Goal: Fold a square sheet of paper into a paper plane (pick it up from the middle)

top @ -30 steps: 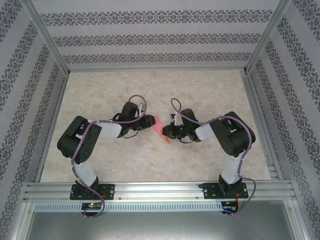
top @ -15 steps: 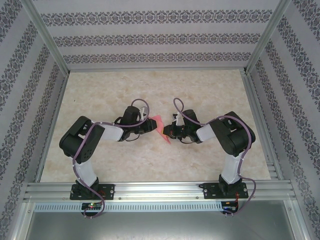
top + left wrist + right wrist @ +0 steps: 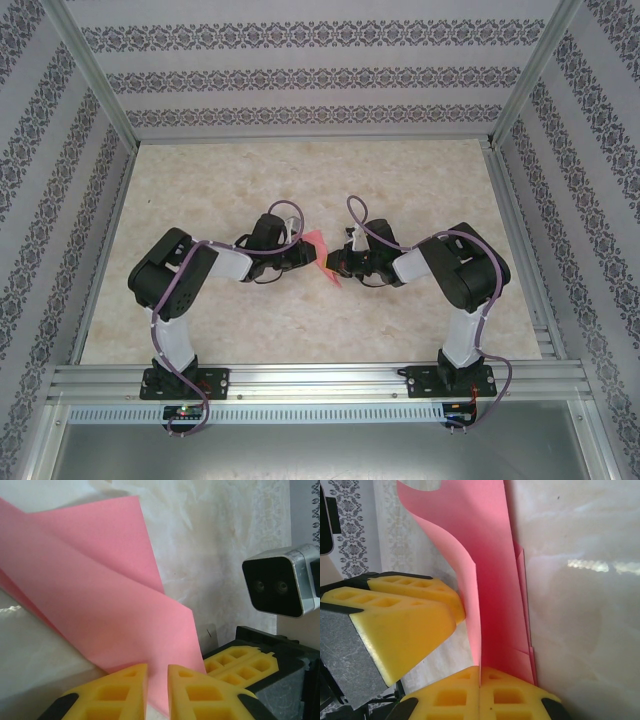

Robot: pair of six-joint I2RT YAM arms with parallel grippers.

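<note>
Pale cream table (image 3: 400, 180) with a marble look, glossy enough to catch bright patches of light in the right wrist view. On the left, far and right sides, walls (image 3: 300, 75) papered white with bands of dark ornamental pattern. Silver metal posts (image 3: 95, 80) slanting up at the far corners. Across the near edge, a ribbed metal rail (image 3: 320, 380) carrying both arm bases, black-and-white arms draped with purple cable.

Near the middle of the table, between the two grippers: pink paper (image 3: 318, 246), already creased into overlapping layers with a diagonal fold. Pinched at one edge by the right gripper (image 3: 331, 265), its yellow fingers (image 3: 462, 682) pressed flat together with the thin sheet clamped in the seam. Standing away from those fingertips and curling over toward the left at the free end, with narrower folded layers on the table side. Hard to tell whether any edge rests on the surface.

Just left of the paper, the left gripper (image 3: 304, 258), pointing right toward it. Fingers (image 3: 115, 692) close together with only a narrow slit between, holding nothing, pink showing beyond the tips. Unclear whether touching the sheet. On the right wrist, a black camera (image 3: 277, 587) in a silver housing, seen from the left wrist view.
</note>
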